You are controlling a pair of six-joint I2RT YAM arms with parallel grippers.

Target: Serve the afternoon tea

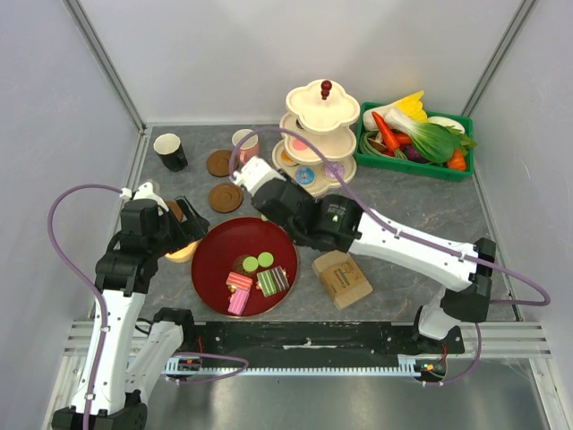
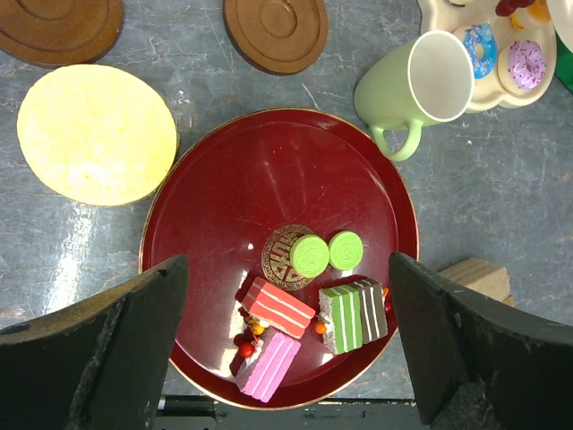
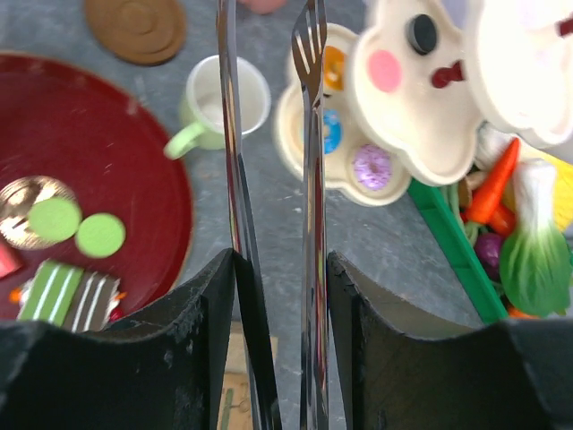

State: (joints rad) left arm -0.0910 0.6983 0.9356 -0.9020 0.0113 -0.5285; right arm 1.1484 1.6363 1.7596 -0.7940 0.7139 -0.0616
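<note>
A red tray (image 1: 210,273) holds two green macarons (image 2: 327,253) and striped cake slices: red (image 2: 279,307), pink (image 2: 269,364) and green-brown (image 2: 354,315). My left gripper (image 1: 183,221) is open and empty above the tray's left side; its view (image 2: 286,269) looks down between wide-apart fingers. My right gripper (image 1: 257,175) holds metal tongs (image 3: 312,134), whose tips reach toward the pink mug (image 1: 243,143). The pale-green mug (image 3: 224,103) stands between the tray and the cream tiered stand (image 1: 320,134). Iced donuts (image 3: 370,166) lie on the stand's lowest tier. The black mug (image 1: 170,152) stands back left.
Two brown coasters (image 1: 219,163) (image 1: 226,197) lie behind the tray. A pale-yellow disc (image 2: 97,134) lies left of the tray. A tan block (image 1: 341,279) sits right of the tray. A green crate (image 1: 414,166) of toy vegetables stands back right. Walls enclose the table.
</note>
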